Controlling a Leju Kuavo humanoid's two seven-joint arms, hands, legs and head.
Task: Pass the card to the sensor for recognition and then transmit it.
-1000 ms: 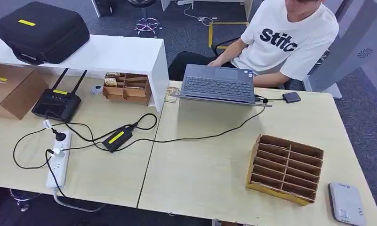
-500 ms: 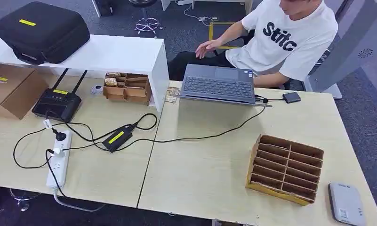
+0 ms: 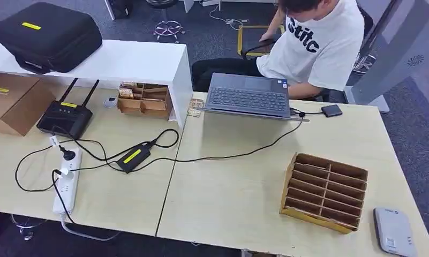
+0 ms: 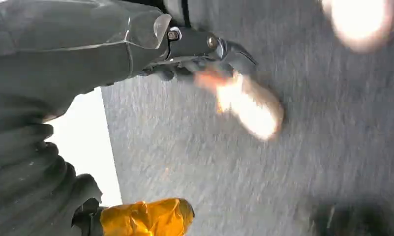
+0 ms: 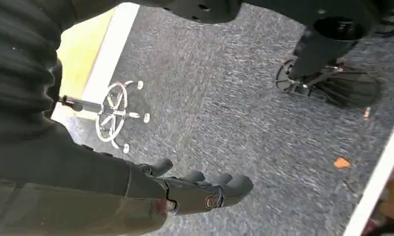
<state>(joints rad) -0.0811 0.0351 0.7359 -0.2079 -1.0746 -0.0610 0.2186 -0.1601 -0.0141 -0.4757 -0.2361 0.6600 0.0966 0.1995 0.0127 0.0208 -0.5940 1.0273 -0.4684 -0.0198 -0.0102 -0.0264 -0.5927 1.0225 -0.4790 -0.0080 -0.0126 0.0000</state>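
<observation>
A small cardboard tray (image 3: 143, 98) holding what look like cards stands at the back of the table, beside the white shelf. A few more card-like pieces (image 3: 196, 106) lie at the laptop's left corner. A flat grey sensor pad (image 3: 394, 232) lies at the table's near right corner. My left hand (image 4: 204, 49) hangs over grey carpet, blurred, with nothing in its fingers. Beside the table edge, my right hand (image 5: 199, 189) hangs over the carpet too, its fingers stretched out and holding nothing.
A cardboard divider box (image 3: 324, 191) stands near the pad. A person in a white T-shirt (image 3: 314, 45) sits behind the open laptop (image 3: 248, 95). A small black box (image 3: 331, 111), cables, a black adapter (image 3: 133, 157), a power strip (image 3: 66, 182) and a router (image 3: 65, 116) also occupy the table.
The person has taken a hand off the laptop and leaned forward with his head bent down. Nothing on the table has moved.
</observation>
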